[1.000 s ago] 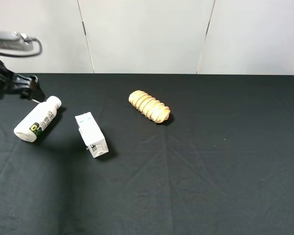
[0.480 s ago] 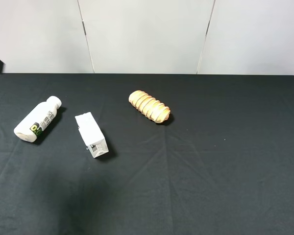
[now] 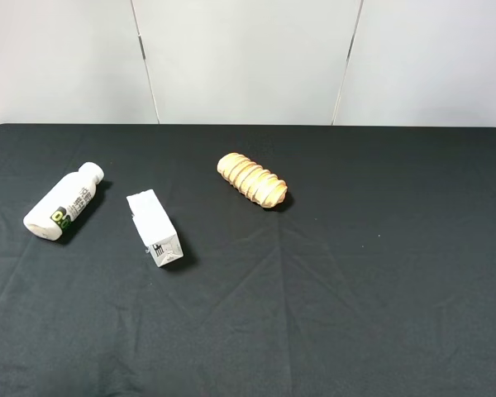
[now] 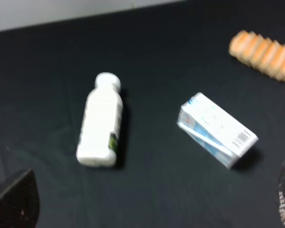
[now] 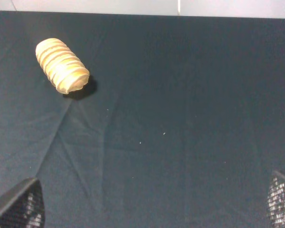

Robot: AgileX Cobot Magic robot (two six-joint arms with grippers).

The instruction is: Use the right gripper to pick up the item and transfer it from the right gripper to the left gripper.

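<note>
The white bottle [image 3: 64, 201] lies on its side at the left of the black table, cap pointing to the back. It also shows in the left wrist view [image 4: 100, 121]. My left gripper [image 4: 149, 204] is open and empty, back from the bottle, with only its fingertips [image 4: 14, 199] showing. My right gripper [image 5: 150, 204] is open and empty over bare cloth, with its fingertips [image 5: 19, 205] at the frame's corners. Neither gripper nor arm shows in the exterior high view.
A small white carton [image 3: 154, 227] lies right of the bottle and also shows in the left wrist view [image 4: 217, 129]. A ridged golden bread roll [image 3: 252, 179] lies near the table's middle back and shows in the right wrist view [image 5: 61, 71].
The left arm, beside the bottle's cap one second ago, has drawn back out of the exterior view to the left. The bottle, carton and roll have not moved.
</note>
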